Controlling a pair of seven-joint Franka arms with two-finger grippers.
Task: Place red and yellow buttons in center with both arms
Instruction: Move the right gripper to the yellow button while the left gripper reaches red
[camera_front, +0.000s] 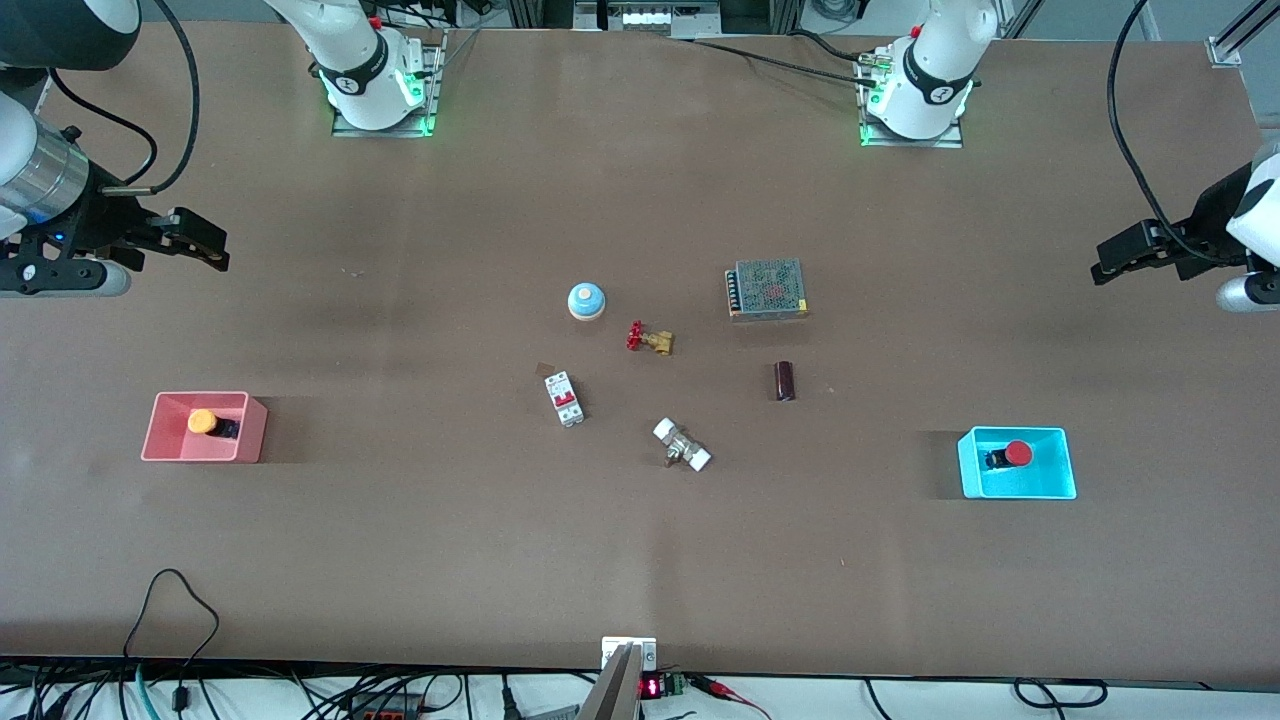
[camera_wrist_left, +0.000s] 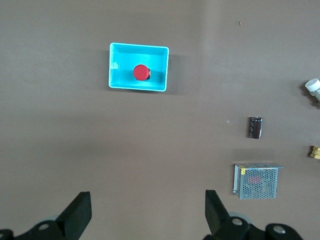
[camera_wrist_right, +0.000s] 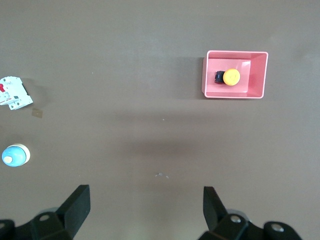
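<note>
— Buttons first: where do we find them?

— We see the yellow button (camera_front: 203, 421) lying in the pink bin (camera_front: 163, 443) toward the right arm's end of the table, and the red button (camera_front: 1016, 454) in the cyan bin (camera_front: 1066, 470) toward the left arm's end. Neither is on the bare brown tabletop (camera_front: 640, 540) at the center.

— And our grippers?

— The right gripper (camera_front: 205, 246) hangs over bare table at its own end, fingers (camera_wrist_right: 76, 206) spread wide and holding nothing. The left gripper (camera_front: 1115, 258) hangs over its end likewise, fingers (camera_wrist_left: 77, 214) wide apart and empty.

— Any writing we can read?

— None on the parts; labels are too small. A small red display glows at the table edge nearest the front camera, digits unreadable.

— What do the wrist views add?

— The left wrist view shows the red cap from above and the mesh top of the power supply (camera_front: 767, 289), with the dark capacitor (camera_front: 785, 381) near it. The right wrist view shows the circuit breaker (camera_front: 564, 398) and the blue dome (camera_front: 587, 300). Only the front view shows the red-handled brass valve (camera_front: 650, 338) whole, just beside the dome, and the white-capped fitting (camera_front: 681, 445) nearer the camera.
</note>
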